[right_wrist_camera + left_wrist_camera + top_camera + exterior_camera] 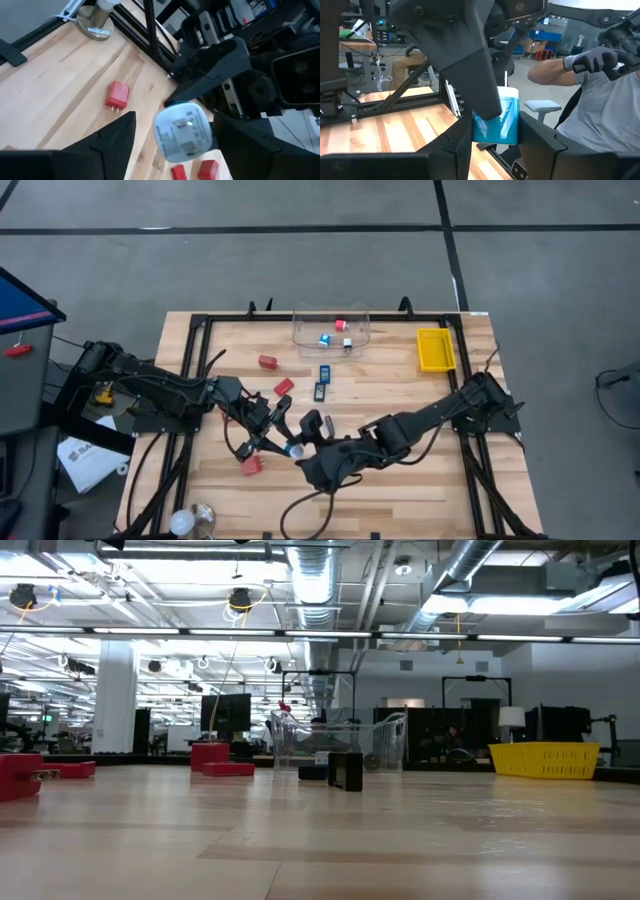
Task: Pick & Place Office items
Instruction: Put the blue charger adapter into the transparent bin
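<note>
Mid-desk (400,490) we see the left gripper (287,446) w/ fingers clamped on a small blue-and-white piece (295,449), right gripper (312,442) fingers spread open either side of it, red block (251,465) nearby.

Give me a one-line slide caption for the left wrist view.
Left gripper holds a small blue-and-white item above the wooden table, a gloved person behind.
</note>
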You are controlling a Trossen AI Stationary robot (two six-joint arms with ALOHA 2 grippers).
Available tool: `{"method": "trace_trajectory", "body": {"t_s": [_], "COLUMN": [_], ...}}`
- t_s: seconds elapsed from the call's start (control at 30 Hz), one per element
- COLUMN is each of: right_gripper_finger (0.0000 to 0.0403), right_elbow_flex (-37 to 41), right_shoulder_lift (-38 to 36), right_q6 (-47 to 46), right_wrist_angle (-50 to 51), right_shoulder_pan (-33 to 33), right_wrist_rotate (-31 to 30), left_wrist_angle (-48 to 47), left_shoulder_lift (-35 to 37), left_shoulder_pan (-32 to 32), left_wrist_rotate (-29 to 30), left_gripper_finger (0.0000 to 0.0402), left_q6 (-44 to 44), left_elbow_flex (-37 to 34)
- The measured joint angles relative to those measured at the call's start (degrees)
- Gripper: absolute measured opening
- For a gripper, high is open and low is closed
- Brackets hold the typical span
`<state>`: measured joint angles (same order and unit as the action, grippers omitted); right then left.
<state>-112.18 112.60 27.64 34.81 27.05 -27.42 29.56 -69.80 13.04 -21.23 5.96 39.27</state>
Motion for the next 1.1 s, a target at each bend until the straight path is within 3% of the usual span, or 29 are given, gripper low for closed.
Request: {"method": "trace_trajectory", "body": {"t_s": [0.2,0.47,0.67,0.9,1.0,1.1], "right_gripper_finger": [0.0232,0.0129,0.0129,0.0129,0.0129,0.0129], "right_elbow_flex": [0.0,0.0,0.0,-3.1,-4.5,-4.8], "right_shoulder_lift": [0.0,0.0,0.1,-0.4,-0.3,-1.6], "right_q6": [-0.5,-0.5,0.2,-0.6,-4.1,-8.7], "right_wrist_angle": [0.3,0.5,0.5,4.1,9.2,13.5], "right_shoulder_pan": [-0.2,-0.2,0.5,1.9,2.1,1.2], "right_wrist_rotate": [-1.0,-1.0,-3.1,-11.1,-11.7,-12.1], "left_wrist_angle": [0.0,0.0,-1.2,-5.5,-13.1,-25.5], "left_shoulder_lift": [0.0,0.0,0.0,0.7,3.0,4.8], "left_shoulder_pan": [0.0,0.0,-0.5,-3.5,-4.7,-4.9], "left_wrist_rotate": [0.0,-0.2,0.3,1.3,8.0,24.0], "left_gripper_finger": [0.0126,0.0127,0.0144,0.0198,0.0222,0.0240], "left_q6": [0.0,0.2,-1.0,-1.5,-4.0,-5.7], "left_elbow_flex": [0.0,0.0,0.2,0.0,0.1,0.1]}}
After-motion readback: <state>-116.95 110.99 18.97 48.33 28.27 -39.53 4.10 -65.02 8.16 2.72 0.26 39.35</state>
